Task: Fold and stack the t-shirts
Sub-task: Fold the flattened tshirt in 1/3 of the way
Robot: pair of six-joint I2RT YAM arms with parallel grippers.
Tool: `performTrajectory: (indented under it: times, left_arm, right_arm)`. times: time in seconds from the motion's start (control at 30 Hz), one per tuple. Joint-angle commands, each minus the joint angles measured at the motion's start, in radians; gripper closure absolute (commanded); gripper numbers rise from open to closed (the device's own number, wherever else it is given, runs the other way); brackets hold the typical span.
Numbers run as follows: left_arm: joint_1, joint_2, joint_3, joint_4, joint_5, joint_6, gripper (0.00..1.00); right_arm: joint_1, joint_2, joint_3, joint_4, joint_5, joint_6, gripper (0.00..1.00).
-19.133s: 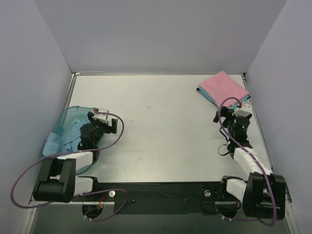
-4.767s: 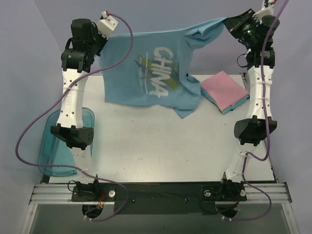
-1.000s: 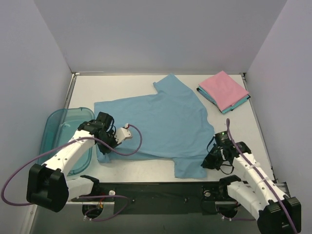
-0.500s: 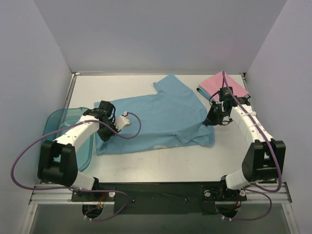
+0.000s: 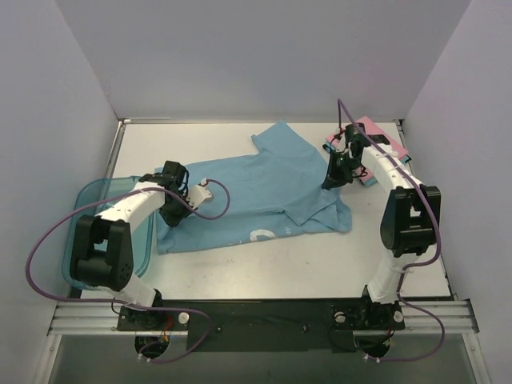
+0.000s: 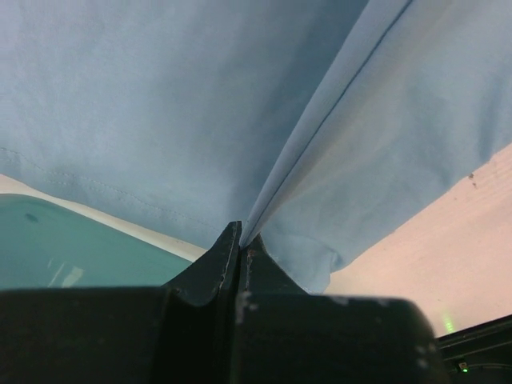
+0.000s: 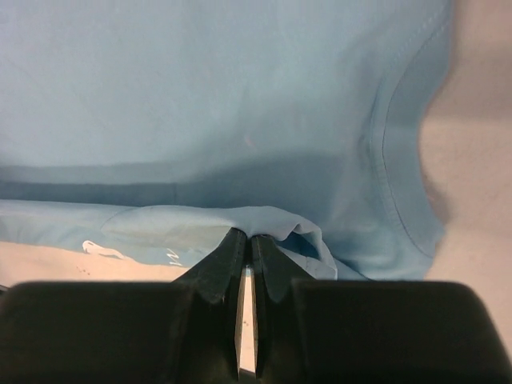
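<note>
- The step in hand looks like the first fold of the light blue t-shirt [image 5: 256, 188]. It lies spread on the table [image 5: 240, 268] just right of the teal bin [image 5: 88, 212], with its left edge next to the bin's rim.
- The left gripper [image 5: 170, 214] is clenched on a ridge of the shirt's cloth at the edge nearest the bin. The wrist view shows the fabric tenting up out of the closed jaws.
- The right gripper [image 5: 332, 180] is clamped on a doubled-over edge at the side of the shirt far from the bin. A flap there is turned back, and a bit of white print shows on the shirt's near strip, to the left of it.
- The left arm is bent sharply, its elbow over the bin. The right arm reaches to the back and in to the left, and crosses the folded pink t-shirt [image 5: 373, 126].
- Next, I judge, both held edges need carrying across the shirt together and level. They should be laid square before the jaws let go, or the fold will skew.
</note>
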Motion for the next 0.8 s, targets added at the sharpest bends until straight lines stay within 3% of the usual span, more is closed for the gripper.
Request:
performTrajectory:
  times: [0.0, 0.23, 0.5, 0.53, 0.63, 0.73, 0.77]
  left_arm:
    - [0.007, 0.038, 0.07, 0.04, -0.04, 0.0, 1.0]
    - [0.011, 0.083, 0.098, 0.078, -0.111, 0.01, 0.98]
    - [0.008, 0.084, 0.107, 0.088, -0.085, 0.009, 0.94]
    - [0.008, 0.089, 0.105, 0.088, -0.08, 0.004, 0.87]
    - [0.013, 0.112, 0.111, 0.107, -0.118, -0.016, 0.63]
    - [0.019, 0.12, 0.145, 0.164, -0.24, -0.034, 0.47]
    - [0.014, 0.118, 0.166, 0.175, -0.265, -0.025, 0.36]
  right_arm:
    - [0.011, 0.038, 0.09, -0.062, 0.047, -0.088, 1.0]
    - [0.034, 0.118, 0.15, -0.075, 0.053, -0.123, 1.0]
    - [0.039, 0.161, 0.229, -0.081, 0.047, -0.152, 1.0]
    - [0.039, 0.172, 0.233, -0.084, 0.042, -0.154, 0.99]
    - [0.042, 0.193, 0.269, -0.108, 0.114, -0.134, 0.68]
    - [0.022, 0.213, 0.326, -0.168, 0.253, -0.075, 0.63]
    - [0.017, 0.212, 0.364, -0.218, 0.287, -0.056, 0.62]
